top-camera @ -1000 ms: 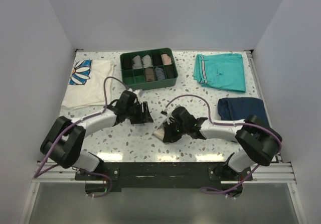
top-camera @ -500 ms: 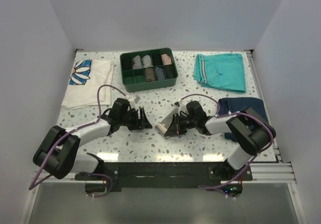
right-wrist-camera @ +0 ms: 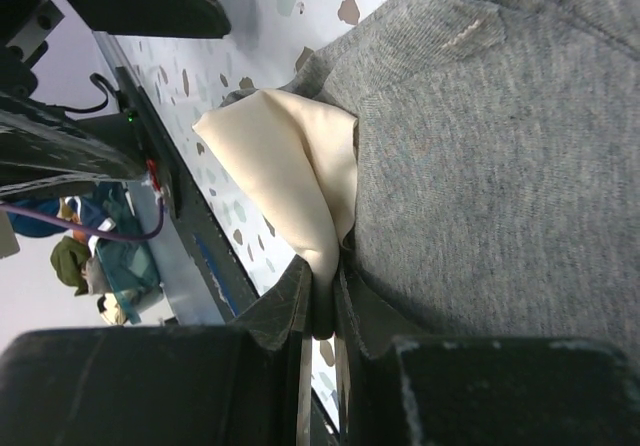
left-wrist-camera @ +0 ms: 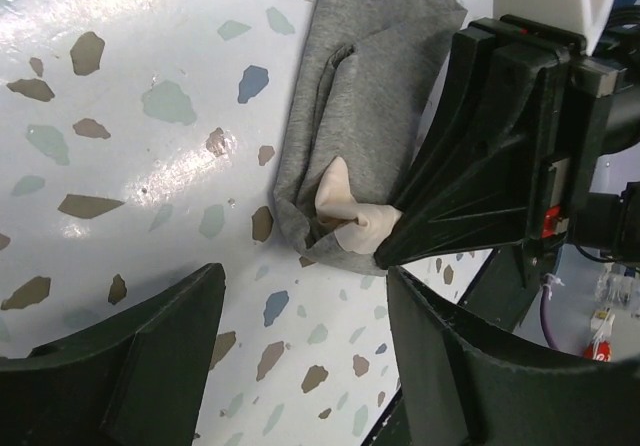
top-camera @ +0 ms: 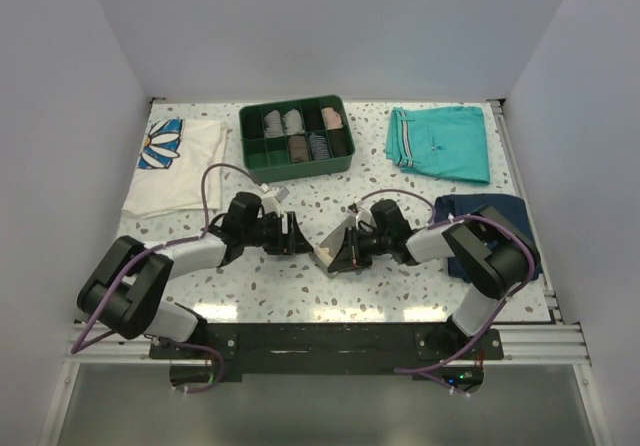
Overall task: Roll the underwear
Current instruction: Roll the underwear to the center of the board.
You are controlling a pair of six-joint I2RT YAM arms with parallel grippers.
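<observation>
A robotics lab test cell: plain white walls (top-camera: pixel 330 26) box in a speckled terrazzo desk (top-camera: pixel 370 181), with an aluminium rail (top-camera: pixel 555 338) at 6 o'clock. Laundry props lie about: a green divided tray (top-camera: pixel 300 170) at 12, teal shorts (top-camera: pixel 440 141) at 1, a daisy-print shirt (top-camera: pixel 175 166) at 10.

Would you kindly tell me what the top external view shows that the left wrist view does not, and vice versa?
Only the top external view shows the green tray, the teal shorts, the navy garment and the white shirt. Only the left wrist view shows that the left gripper has open, empty jaws. Both show the right gripper shut on the underwear's edge, over the speckled table.
</observation>
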